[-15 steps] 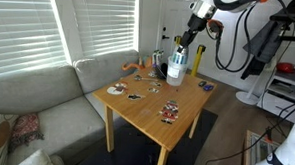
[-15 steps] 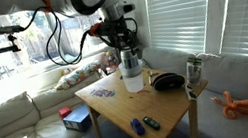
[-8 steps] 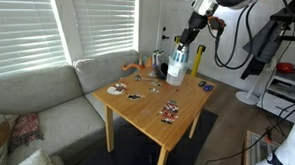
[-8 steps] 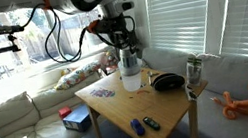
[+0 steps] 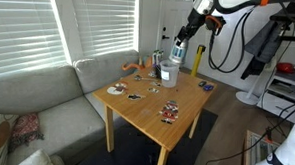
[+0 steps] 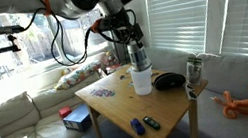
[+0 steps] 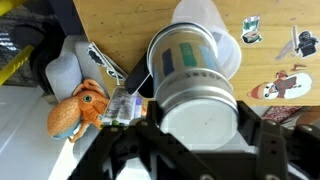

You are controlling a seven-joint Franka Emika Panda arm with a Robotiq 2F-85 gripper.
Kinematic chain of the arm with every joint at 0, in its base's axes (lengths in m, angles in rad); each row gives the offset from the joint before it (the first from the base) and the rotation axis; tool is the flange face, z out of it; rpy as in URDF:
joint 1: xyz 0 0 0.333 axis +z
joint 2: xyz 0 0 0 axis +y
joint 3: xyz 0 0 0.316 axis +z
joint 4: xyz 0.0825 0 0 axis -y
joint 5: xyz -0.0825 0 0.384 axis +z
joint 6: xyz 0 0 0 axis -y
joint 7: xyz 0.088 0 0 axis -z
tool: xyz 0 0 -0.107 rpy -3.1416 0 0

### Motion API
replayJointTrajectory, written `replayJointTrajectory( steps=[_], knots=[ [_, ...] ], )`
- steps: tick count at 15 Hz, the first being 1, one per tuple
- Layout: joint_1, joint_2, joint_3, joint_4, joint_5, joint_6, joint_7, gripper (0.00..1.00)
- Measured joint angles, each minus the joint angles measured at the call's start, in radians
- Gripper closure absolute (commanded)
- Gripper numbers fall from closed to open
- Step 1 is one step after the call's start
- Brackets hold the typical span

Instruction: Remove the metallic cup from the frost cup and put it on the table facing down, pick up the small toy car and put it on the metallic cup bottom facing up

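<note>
Above the light wooden table (image 6: 120, 105), slim shiny metallic cup (image 7: 195, 85) gripped by fingers (image 7: 268, 135), over frost cup (image 7: 218, 30).

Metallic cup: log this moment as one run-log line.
phase: cup removal | pincer: shut on metallic cup | metallic cup: held over frost cup | table: cup not yet set down

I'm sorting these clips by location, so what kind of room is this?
Most likely a home living room, used here for robot work. A grey sofa sits beside the wooden table, and slatted blinds cover the large windows behind them.
</note>
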Motion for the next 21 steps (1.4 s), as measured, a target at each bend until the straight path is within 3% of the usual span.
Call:
replayJointTrajectory(
  steps=[8, 12, 19, 21],
  knots=[
    [-0.003, -0.005, 0.006, -0.026, -0.019, -0.006, 0.069, 0.49],
    [0.005, -0.073, 0.027, -0.019, -0.012, -0.025, 0.066, 0.49],
    [0.094, -0.201, 0.059, -0.042, 0.106, -0.290, -0.031, 0.49],
    [0.115, -0.220, 0.064, -0.081, 0.118, -0.317, -0.081, 0.49]
  ],
)
